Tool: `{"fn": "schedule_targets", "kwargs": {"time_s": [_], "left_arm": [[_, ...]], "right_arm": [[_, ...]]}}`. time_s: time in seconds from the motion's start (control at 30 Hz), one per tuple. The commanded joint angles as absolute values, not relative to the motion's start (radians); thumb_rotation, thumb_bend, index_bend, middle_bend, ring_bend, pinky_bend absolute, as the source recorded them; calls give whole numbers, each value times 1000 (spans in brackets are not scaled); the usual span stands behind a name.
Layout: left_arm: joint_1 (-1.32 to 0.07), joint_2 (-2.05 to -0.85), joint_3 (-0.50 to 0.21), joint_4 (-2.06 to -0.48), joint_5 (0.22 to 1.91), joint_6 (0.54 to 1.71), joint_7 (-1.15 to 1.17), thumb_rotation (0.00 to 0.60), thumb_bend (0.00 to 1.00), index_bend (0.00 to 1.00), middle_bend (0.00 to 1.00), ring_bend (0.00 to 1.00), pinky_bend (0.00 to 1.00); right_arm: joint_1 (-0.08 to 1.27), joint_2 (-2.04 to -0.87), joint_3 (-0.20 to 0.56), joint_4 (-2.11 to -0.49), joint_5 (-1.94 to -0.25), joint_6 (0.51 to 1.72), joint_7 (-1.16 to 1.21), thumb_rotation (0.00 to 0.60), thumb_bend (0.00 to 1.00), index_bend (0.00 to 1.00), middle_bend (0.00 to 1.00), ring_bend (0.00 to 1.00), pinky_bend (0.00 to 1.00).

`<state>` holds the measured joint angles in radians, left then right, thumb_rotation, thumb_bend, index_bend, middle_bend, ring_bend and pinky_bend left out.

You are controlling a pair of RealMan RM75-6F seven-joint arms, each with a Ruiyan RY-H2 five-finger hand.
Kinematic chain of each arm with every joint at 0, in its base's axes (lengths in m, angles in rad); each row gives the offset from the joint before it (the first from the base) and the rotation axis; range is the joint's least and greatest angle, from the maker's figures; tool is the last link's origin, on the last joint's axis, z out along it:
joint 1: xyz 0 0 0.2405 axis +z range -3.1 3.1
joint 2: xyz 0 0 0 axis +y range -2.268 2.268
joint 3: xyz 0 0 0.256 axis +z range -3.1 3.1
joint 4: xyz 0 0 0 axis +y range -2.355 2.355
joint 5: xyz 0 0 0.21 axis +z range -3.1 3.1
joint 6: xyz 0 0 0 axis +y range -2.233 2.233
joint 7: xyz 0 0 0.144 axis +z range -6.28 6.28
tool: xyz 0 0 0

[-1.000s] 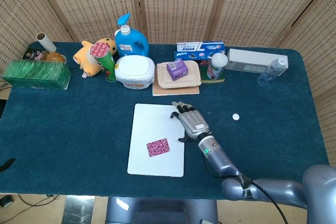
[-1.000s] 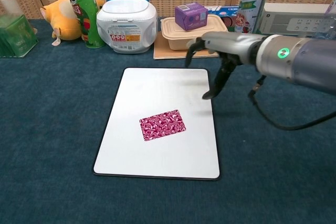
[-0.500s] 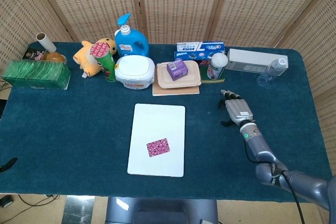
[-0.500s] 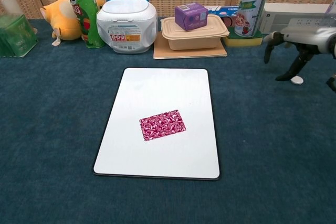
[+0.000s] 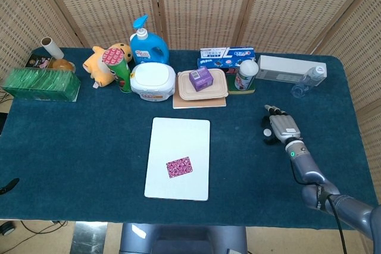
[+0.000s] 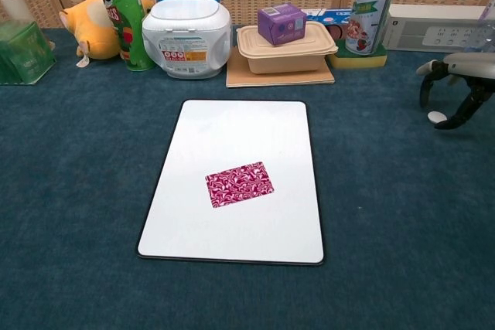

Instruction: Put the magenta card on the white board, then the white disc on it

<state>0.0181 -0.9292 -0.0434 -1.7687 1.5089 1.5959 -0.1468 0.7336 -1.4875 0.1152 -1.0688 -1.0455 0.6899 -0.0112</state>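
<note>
The magenta card [image 6: 239, 184] lies flat on the white board [image 6: 232, 129], a little below its middle; the head view shows the same card [image 5: 179, 167] and board [image 5: 178, 138]. The white disc [image 6: 436, 117] lies on the blue cloth far to the right of the board. My right hand [image 6: 464, 81] hovers over it with its fingers arched down on either side of the disc, holding nothing. In the head view the right hand [image 5: 281, 127] leaves the disc in sight. Of my left hand only a black fingertip shows, at the left edge of the head view.
Along the back stand a green chips can [image 6: 122, 13], a white tub [image 6: 186, 27], a beige lunch box [image 6: 286, 48] with a purple box [image 6: 281, 23] on it, a tall can [image 6: 367, 13] and a white box [image 6: 437, 35]. A plastic bottle [image 5: 308, 80] lies behind the hand.
My right hand has swept from the board's right edge across to the right and now sits over the white disc. The card and board have not moved.
</note>
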Motion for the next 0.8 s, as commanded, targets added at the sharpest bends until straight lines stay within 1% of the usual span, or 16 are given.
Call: {"fn": "schedule_targets", "kwargs": {"time_s": [0.03,0.3,0.8], "left_arm": [[18,-930,-44,-1770,1508,1595,-144,600,102,0,0,0,0],[16,-935,-44,-1776,1506,1591,-125,600,102,0,0,0,0],[16,-938,-44,-1781,1505,1591,-112,600,102,0,0,0,0]], "right_arm": [[731,-1497,120,-1048,-1056,672,7,600,301,398,55,0,143],[729,-1507,134,-1000,-1069,643,39,600,305,408,62,0,162],[729,-1513,151,-985,-1081,619,51,600,310,433,65,0,165]]}}
